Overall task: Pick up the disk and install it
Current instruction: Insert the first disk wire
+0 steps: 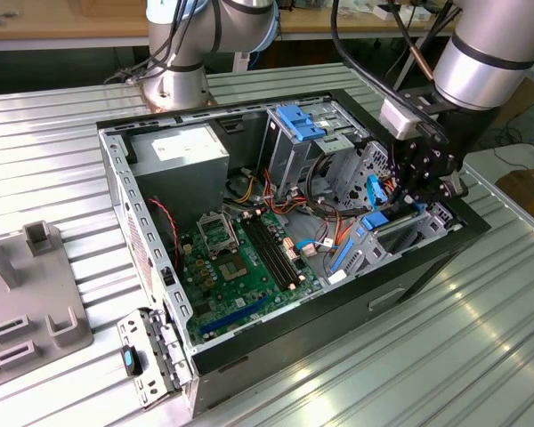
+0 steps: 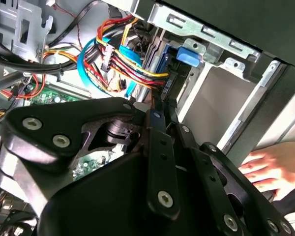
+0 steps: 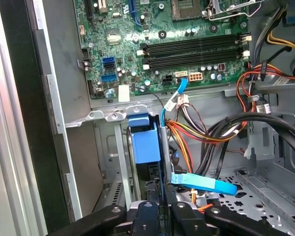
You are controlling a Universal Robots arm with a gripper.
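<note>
First wrist view: claw (image 3: pixel 160 209) hiding disk (image 3: pixel 143 145) partly.

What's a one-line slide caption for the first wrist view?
Gripper shut on the blue-framed disk, held on edge in the open computer case, with the motherboard and cable bundle beyond.

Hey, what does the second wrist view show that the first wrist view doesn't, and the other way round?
Second wrist view: a person's hand beside the computer case. First wrist view: the green motherboard with its memory slots. Both wrist views: the tool shut on the blue-framed disk, held edge-on, and the bundle of coloured wires.
</note>
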